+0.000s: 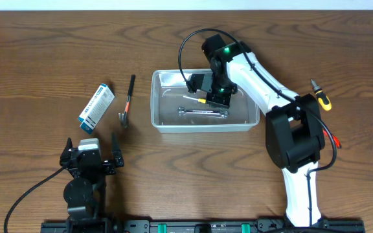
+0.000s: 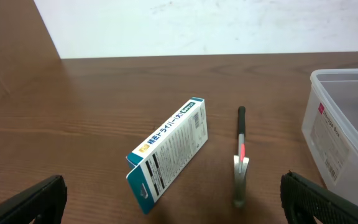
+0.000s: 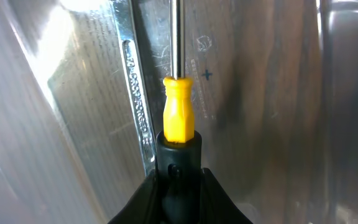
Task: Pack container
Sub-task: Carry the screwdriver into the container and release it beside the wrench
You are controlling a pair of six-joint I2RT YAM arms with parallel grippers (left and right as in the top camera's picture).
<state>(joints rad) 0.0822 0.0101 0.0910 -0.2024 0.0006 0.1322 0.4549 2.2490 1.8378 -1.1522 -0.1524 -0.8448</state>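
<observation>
The clear plastic container [image 1: 164,123] stands at the table's middle; its left wall shows in the left wrist view [image 2: 337,134]. A silver wrench [image 1: 203,112] lies inside it, also in the right wrist view [image 3: 135,93]. My right gripper [image 1: 215,96] is inside the container, shut on a yellow-and-black screwdriver [image 3: 178,118] whose shaft points away over the container floor. My left gripper [image 1: 89,155] is open and empty near the table's front left, short of a white-and-blue box [image 2: 166,152] and a small hammer [image 2: 241,155].
The white-and-blue box [image 1: 96,106] and the hammer [image 1: 127,102] lie left of the container. Another screwdriver with a yellow-and-black handle [image 1: 320,94] lies right of the right arm, next to a red-handled tool [image 1: 332,137].
</observation>
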